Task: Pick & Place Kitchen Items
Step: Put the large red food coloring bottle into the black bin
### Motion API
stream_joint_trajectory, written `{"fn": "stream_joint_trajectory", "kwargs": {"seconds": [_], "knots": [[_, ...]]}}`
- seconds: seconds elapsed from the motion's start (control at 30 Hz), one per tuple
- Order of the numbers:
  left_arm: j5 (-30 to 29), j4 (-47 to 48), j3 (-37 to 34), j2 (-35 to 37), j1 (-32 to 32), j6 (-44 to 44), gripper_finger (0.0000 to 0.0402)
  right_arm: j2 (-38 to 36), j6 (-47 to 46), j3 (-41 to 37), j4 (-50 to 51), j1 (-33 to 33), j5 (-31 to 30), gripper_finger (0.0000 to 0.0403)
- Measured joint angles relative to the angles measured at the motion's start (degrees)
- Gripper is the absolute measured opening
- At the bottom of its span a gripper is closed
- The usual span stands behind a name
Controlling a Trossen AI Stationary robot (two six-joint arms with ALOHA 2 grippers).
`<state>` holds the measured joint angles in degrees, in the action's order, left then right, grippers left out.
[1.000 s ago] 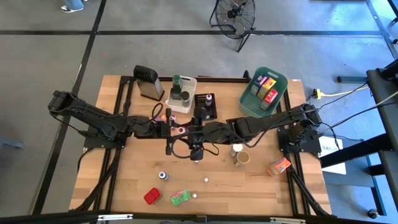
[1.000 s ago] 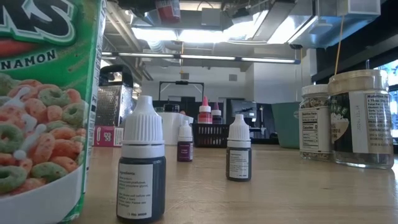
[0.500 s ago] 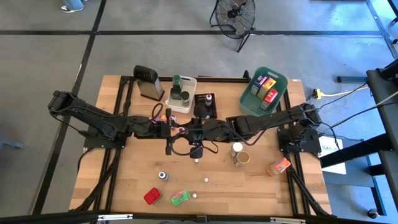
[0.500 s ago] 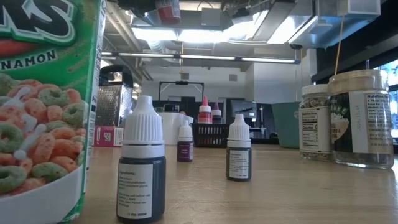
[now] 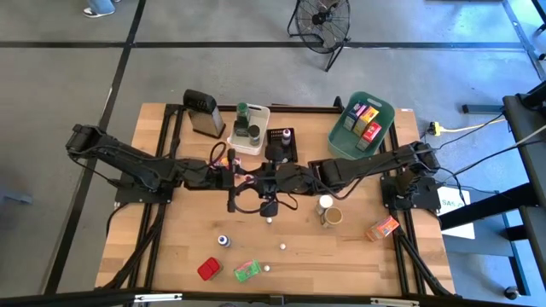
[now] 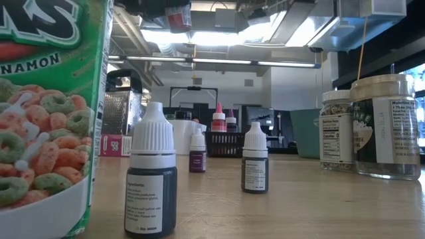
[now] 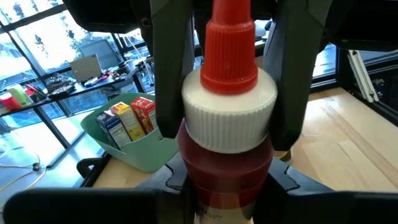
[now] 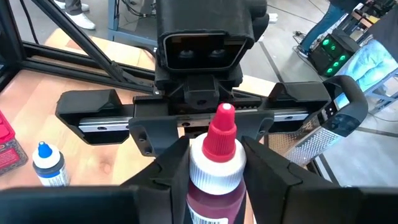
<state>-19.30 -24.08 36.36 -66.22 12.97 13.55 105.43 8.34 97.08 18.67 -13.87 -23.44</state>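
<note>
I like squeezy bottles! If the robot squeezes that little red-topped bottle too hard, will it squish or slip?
Probably a bit squishy: the red-topped bottle has a dropper nozzle, so it is likely soft plastic. It might slip, since its round body looks smooth where the left hand and right hand pinch it. It seems light, being so small.

High view looks straight down, far. Low view sits at tabletop, level. Both wrist views, close, share the red-capped bottle.
</note>
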Motion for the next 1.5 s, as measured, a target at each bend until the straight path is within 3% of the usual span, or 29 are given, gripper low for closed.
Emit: {"fn": "stream_joint_trajectory", "kwargs": {"seconds": [0.53,1.2,1.5], "knots": [[2.52,-1.66,0.33,0.04,0.00,-1.82,0.0218,0.42,0.04,-0.11,0.88,0.07,0.17,0.0118],[1.72,-1.28,0.33,0.07,0.01,-1.82,0.0223,0.41,0.26,-0.11,1.64,-0.42,-2.95,0.0118],[-0.18,-0.98,0.33,0.15,0.07,-1.80,0.0224,-2.28,-0.48,-0.15,6.67,-3.68,-12.50,0.0118]]}}
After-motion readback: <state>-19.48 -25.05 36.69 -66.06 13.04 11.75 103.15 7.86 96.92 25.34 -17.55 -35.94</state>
